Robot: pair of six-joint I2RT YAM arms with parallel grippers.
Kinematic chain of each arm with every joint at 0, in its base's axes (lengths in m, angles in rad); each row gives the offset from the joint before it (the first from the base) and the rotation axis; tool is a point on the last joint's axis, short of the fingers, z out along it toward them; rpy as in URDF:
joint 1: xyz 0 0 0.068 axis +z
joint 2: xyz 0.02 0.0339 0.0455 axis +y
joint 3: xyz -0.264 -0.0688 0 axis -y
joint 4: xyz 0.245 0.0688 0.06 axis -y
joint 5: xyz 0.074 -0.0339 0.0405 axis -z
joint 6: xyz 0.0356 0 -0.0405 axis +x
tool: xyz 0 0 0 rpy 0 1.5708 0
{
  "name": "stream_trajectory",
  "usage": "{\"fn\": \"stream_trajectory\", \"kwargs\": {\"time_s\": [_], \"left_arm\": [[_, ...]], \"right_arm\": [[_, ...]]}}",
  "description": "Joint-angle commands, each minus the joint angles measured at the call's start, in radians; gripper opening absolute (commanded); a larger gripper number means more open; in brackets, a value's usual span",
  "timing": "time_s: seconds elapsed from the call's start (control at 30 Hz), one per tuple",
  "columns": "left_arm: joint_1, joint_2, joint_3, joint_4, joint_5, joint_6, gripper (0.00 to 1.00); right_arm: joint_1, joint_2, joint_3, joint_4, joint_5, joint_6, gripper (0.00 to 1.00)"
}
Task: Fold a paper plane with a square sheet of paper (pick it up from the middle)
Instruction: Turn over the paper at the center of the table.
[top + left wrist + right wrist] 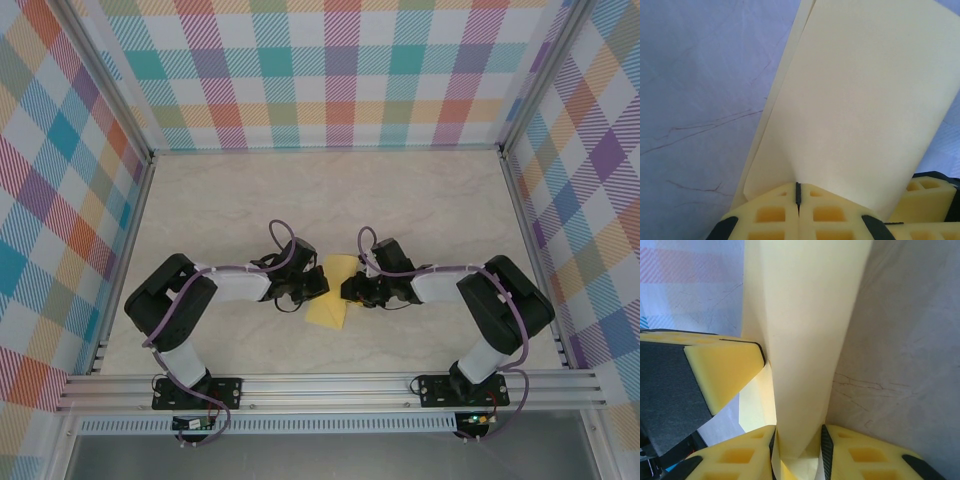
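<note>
Presently: sheet pinched at mid-table, fold being formed

Position: the square sheet of paper (328, 312) sits between the two grippers near the middle of the table (420, 200), bent into a doubled, curved shape, not lying flat.

Left gripper (797, 192): fingers pressed together, clamped on the sheet's near edge; two layers fan upward from the pinch.

Right gripper (799, 440): pads stand narrowly apart with the doubled sheet running between them and touching both. Whether they bite cannot be told.

Assessment: an early fold is in hand, with the sheet gathered along its middle and no dart shape yet. The next move calls for a firm hold on the right side, layer edges aligned, then the bend pressed into a crisp crease without tearing the thin paper
</note>
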Motion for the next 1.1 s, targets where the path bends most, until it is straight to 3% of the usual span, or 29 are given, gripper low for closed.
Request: {"fn": "stream_trajectory", "kwargs": {"time_s": [0.0, 0.57, 0.9, 1.07], "left_arm": [[0.001, -0.032, -0.019, -0.036, -0.02, -0.006, 0.01], [0.0, -0.143, -0.033, -0.121, -0.102, 0.004, 0.02], [0.01, -0.375, -0.05, -0.321, -0.317, 0.007, 0.05], [0.029, -0.487, -0.057, -0.439, -0.398, 0.014, 0.07]], "right_arm": [[0.004, 0.022, 0.012, 0.027, -0.007, 0.009, 0.28], [0.004, 0.019, 0.033, 0.018, -0.01, 0.03, 0.19], [0.004, -0.118, 0.209, -0.402, 0.11, -0.145, 0.13], [0.007, -0.211, 0.413, -0.858, 0.457, -0.297, 0.16]]}}
